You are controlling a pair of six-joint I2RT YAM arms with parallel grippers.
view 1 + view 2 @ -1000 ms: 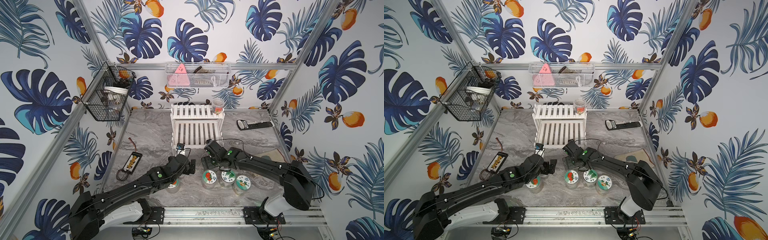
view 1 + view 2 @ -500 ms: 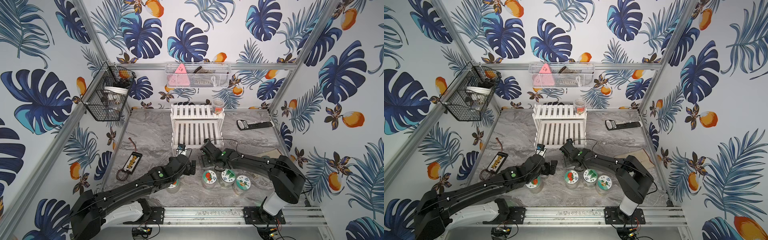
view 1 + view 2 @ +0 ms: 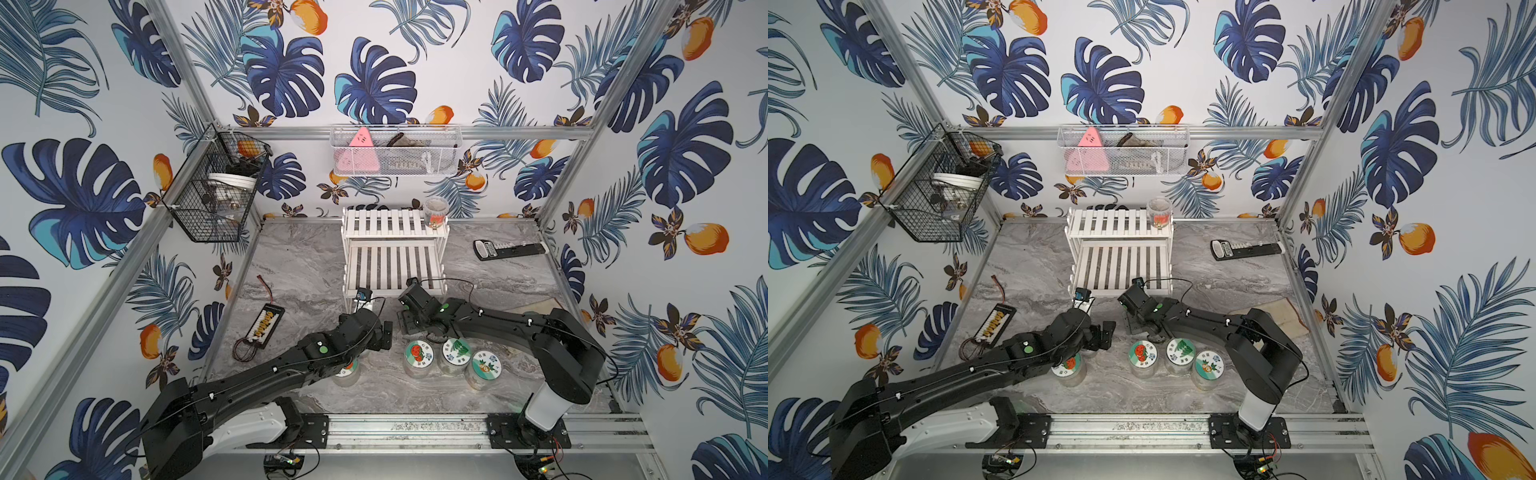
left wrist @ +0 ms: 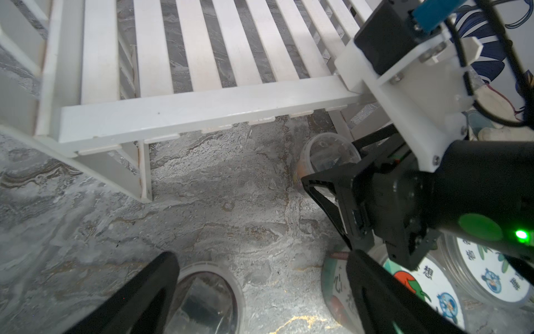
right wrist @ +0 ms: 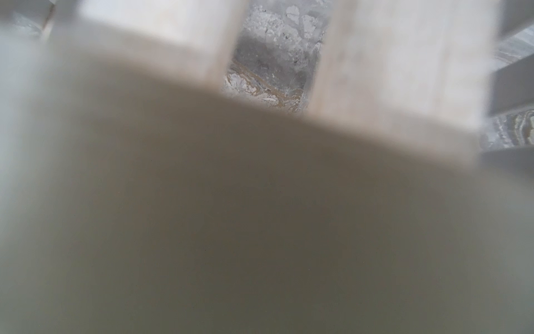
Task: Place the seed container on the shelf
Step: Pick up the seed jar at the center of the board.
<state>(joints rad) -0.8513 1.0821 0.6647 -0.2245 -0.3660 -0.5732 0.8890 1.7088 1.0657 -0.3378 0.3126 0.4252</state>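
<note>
Your right gripper [image 4: 332, 164] has its jaws on either side of the seed jar [image 4: 323, 150], which is on the table [image 4: 216, 202] near the shelf [image 4: 202, 112]'s front right leg. You cannot tell whether they pinch it. The right wrist view is only blurred slats, very close. Just behind the gripper you have three labelled jars in a row: red-label jar [image 3: 419, 355], leaf-label jar [image 3: 456, 351], end jar [image 3: 484, 365]. To its left, your left gripper [image 4: 263, 256] is spread wide and empty over a clear jar [image 4: 205, 295]. A fourth labelled jar [image 3: 1069, 368] sits under that arm, and you cannot tell if it is the same one. One more jar [image 3: 435, 210] stands on the top tier, well ahead. Further out: one remote [image 3: 509, 249], one abacus [image 3: 266, 328], one wire basket [image 3: 216, 195], one mesh basket [image 3: 395, 151].
</note>
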